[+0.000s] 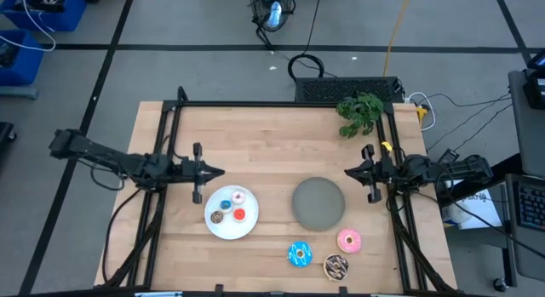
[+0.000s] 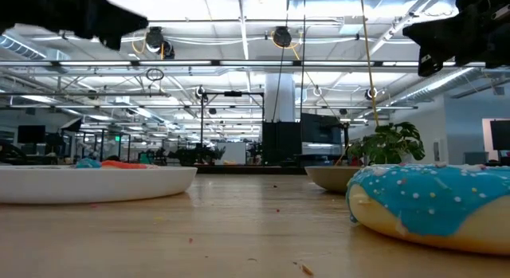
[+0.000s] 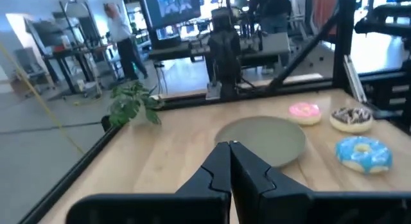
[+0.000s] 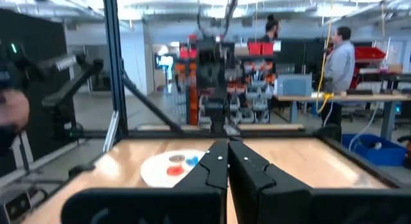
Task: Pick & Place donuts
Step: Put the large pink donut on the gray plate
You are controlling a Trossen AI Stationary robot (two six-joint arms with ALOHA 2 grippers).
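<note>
**A:** Which step are they at, from where you stand?

**B:** Between picks, I'd say. The left gripper (image 1: 220,172) hangs over the table's left side with its fingers pressed together, holding nothing. The right gripper (image 1: 347,172) mirrors it on the right, pinched shut and empty too.

**A:** And the donuts?

**B:** Taking the table's middle as the clock's centre, with twelve at the far edge: the white plate (image 1: 223,227) sits at about eight o'clock with the four tiny donuts (image 1: 231,206) on it. The three larger ones lie loose on the wood around five o'clock: the blue donut (image 1: 300,254), the pink donut (image 1: 348,240), and the brown sprinkled donut (image 1: 335,265) nearest the front edge. The grey plate (image 1: 318,202) between the arms looks bare.

**A:** So what's next?

**B:** My guess is a large ring goes to the grey plate. Either arm must first spread its fingers, then come down over a ring. The pink one lies closest to the right gripper.

**A:** Room to move?

**B:** Plenty in the middle; the wood at twelve is open except for the small green plant (image 1: 360,111) at one o'clock. The tight spot is the brown donut, near the front edge and just beside the blue one. The black frame rails (image 1: 170,135) run close along both sides.
</note>
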